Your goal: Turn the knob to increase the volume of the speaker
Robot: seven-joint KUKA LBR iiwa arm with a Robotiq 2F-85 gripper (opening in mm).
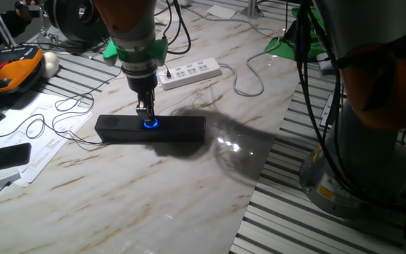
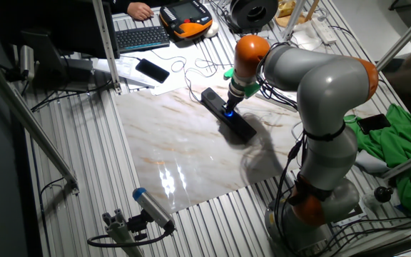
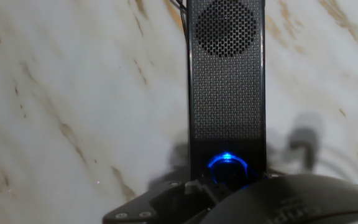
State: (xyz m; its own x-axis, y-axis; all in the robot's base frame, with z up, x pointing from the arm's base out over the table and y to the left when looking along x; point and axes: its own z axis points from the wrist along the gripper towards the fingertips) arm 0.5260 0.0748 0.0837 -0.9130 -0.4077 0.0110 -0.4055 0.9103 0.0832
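The speaker (image 1: pixel 178 129) is a long black bar lying on the marble tabletop; it also shows in the other fixed view (image 2: pixel 241 128) and runs up the hand view (image 3: pixel 227 81). The knob (image 1: pixel 151 124) glows blue at its middle, also seen in the other fixed view (image 2: pixel 227 112) and in the hand view (image 3: pixel 227 163). My gripper (image 1: pixel 146 117) comes straight down onto the knob, fingers close together around it; it also shows in the other fixed view (image 2: pixel 230 106). In the hand view my gripper (image 3: pixel 225 180) covers the knob's lower half.
A white power strip (image 1: pixel 190 71) lies behind the speaker, with thin cables (image 1: pixel 62 120) to its left. Papers and a flat black device (image 1: pixel 2 156) lie at the left edge, an orange pendant (image 1: pixel 16 73) beyond. The arm's base (image 1: pixel 372 106) stands right, on slatted metal (image 1: pixel 316 226).
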